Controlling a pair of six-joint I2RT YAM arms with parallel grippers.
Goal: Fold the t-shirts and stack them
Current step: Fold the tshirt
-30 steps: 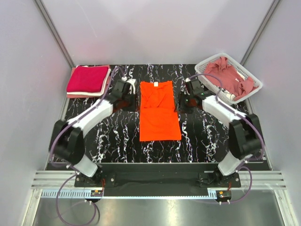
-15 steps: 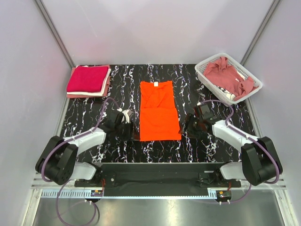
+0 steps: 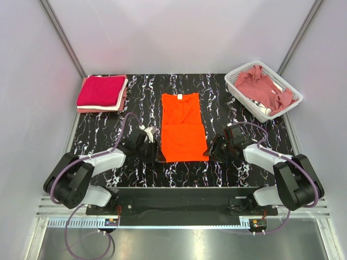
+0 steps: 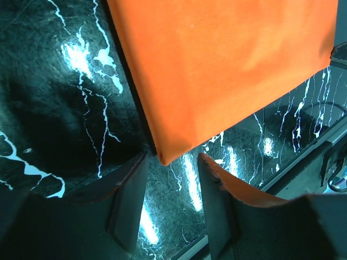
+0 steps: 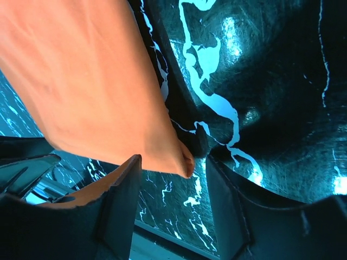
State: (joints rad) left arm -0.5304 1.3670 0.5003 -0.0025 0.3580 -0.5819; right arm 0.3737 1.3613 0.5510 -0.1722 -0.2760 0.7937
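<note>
Orange t-shirt (image 3: pixel 183 130) flat at centre of bench (image 3: pixel 217 103), folded to long strip, collar at far end. Small white tag (image 3: pixel 179 96) at collar, writing too small to read. Left tool (image 4: pixel 171 162) low at near-left corner, jaws apart, corner tip between them, unclamped. Right tool (image 5: pixel 172 162) likewise at near-right corner, jaws apart. Folded crimson t-shirt (image 3: pixel 100 89) tops stack far left. Dusty-rose t-shirt (image 3: pixel 261 86) crumpled in white basket (image 3: pixel 265 115) far right.
</note>
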